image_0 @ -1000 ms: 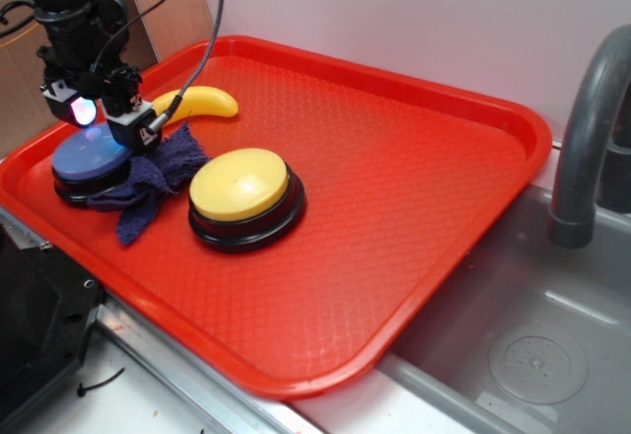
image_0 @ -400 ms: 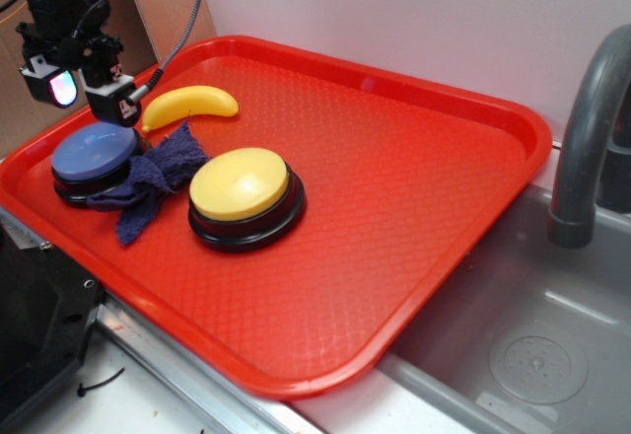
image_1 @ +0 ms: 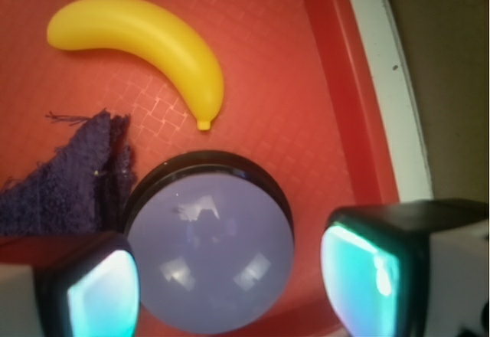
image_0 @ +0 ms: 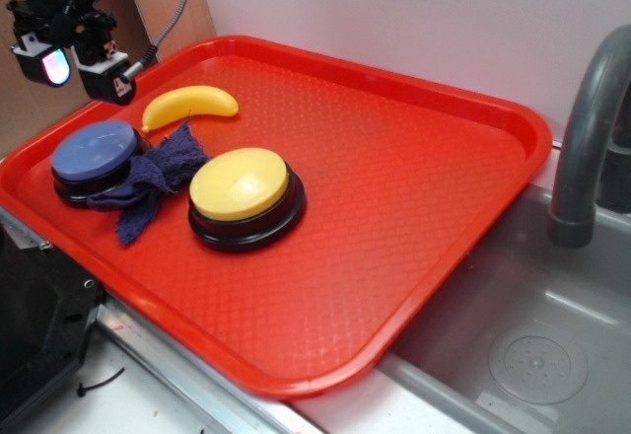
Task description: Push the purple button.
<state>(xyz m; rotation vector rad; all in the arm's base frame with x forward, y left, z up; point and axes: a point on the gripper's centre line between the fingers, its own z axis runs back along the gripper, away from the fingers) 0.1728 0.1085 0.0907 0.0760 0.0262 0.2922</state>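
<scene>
The purple button [image_0: 94, 150] is a domed blue-purple disc on a black base, at the left end of the red tray [image_0: 414, 187]. In the wrist view it [image_1: 210, 250] lies straight below, between my two fingers. My gripper [image_0: 84, 67] hangs well above the button, clear of it, with its jaws open and empty. In the wrist view the gripper [image_1: 230, 291] frames the button, with glowing teal pads [image_1: 360, 276] on either side.
A dark purple-blue rag [image_0: 148, 182] lies against the button's right side. A yellow domed button [image_0: 242, 185] stands right of the rag. A yellow toy banana [image_0: 190, 105] lies behind them. A grey sink [image_0: 532, 355] and faucet [image_0: 587, 138] are to the right.
My gripper has risen from just above the purple button to well above it, moving up and slightly back-left. The button and other things have not moved.
</scene>
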